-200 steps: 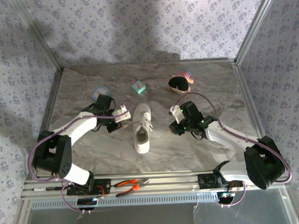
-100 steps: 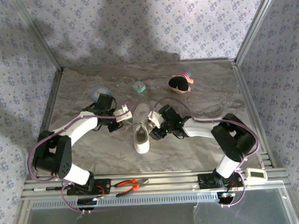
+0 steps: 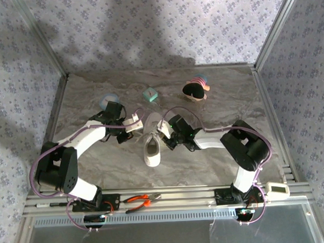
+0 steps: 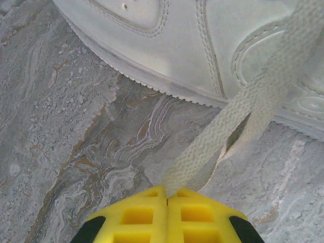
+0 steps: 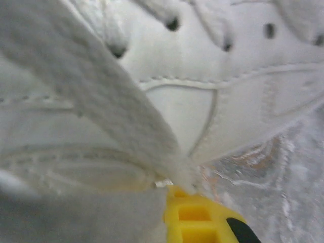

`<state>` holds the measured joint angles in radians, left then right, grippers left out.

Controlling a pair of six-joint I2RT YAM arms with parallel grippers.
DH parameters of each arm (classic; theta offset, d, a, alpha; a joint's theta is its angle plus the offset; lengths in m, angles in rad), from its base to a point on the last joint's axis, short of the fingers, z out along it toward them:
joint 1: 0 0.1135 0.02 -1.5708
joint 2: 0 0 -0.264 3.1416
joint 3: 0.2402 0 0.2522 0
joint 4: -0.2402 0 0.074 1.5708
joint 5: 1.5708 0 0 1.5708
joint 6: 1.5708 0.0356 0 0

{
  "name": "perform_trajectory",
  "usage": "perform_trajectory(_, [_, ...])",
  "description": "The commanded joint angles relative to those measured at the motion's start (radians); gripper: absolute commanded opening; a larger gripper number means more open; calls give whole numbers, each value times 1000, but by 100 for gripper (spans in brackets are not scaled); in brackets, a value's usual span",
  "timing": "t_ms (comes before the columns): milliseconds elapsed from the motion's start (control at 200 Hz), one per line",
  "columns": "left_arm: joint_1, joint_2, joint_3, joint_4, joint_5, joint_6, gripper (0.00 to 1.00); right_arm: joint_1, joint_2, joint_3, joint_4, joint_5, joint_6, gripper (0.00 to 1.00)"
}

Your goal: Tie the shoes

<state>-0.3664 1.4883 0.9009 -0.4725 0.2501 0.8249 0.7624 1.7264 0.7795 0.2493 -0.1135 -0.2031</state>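
Observation:
The white sneaker (image 3: 153, 143) lies mid-table with its heel toward the near edge. My left gripper (image 3: 134, 124) sits just left of the shoe's front half. In the left wrist view its yellow fingers (image 4: 136, 215) are shut on a flat white lace (image 4: 238, 116), which runs up to the sneaker's side (image 4: 202, 45). My right gripper (image 3: 165, 131) presses against the shoe's right side. In the right wrist view a lace (image 5: 101, 101) enters the right gripper (image 5: 174, 188) beside one yellow finger (image 5: 200, 220). The other finger is hidden behind blurred white material.
A dark round object with a pink and blue rim (image 3: 195, 90) and a teal block (image 3: 150, 94) stand at the back. A pale blue roll (image 3: 108, 100) lies behind the left arm. Orange-handled pliers (image 3: 141, 199) rest on the near rail. Patterned walls enclose the table.
The right arm has swung left, from well right of the shoe to against its right side. The shoe's heel has shifted slightly left. The left arm has stayed put.

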Motion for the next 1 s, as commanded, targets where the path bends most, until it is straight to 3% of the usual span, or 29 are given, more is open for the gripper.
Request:
perform_trajectory(0, [10, -29, 20, -25, 29, 3, 0, -10, -95, -49, 40, 104, 38, 0])
perform_trajectory(450, [33, -128, -16, -37, 9, -15, 0, -24, -276, -126, -70, 163, 109, 0])
perform_trajectory(994, [49, -103, -37, -31, -50, -56, 0, -33, -254, -96, -249, 105, 133, 0])
